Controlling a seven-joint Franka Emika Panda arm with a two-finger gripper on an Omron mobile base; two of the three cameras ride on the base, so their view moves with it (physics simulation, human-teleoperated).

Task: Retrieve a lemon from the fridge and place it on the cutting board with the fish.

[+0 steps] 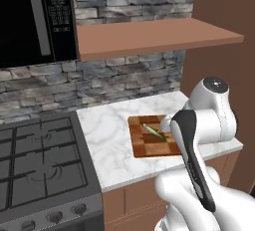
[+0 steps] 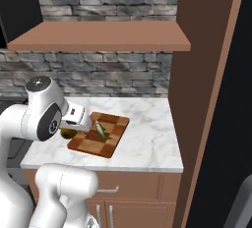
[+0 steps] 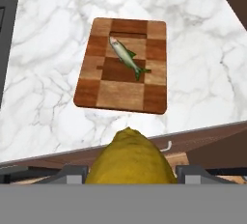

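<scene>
Pincer (image 3: 130, 174) closed on the lemon (image 3: 130, 158): in the hand view the yellow fruit sits between the two dark finger tips, bulging up past them, so the hold is across its middle. The lemon also shows in the right base view as an olive patch just under the wrist, at the near left corner of the cutting board (image 2: 114, 141). It is held in the air, over the near edge of the marble tabletop (image 3: 43, 73) and short of the board. The board lies flat on the tabletop, right of the stove (image 1: 35, 165). The fish (image 3: 126, 56) lies diagonally across the board's far half; the near squares are bare. Judgement on handling: the lemon is likely light, firm and rounded, with a waxy skin that could slip or roll in a narrow two-finger hold; the widest girth is the right place to hold it, as now. Once released it may roll off the flat board, so a low, gentle set-down on the bare near squares seems wise. Fish looks small and slick; best left untouched. Placement not yet done.
</scene>
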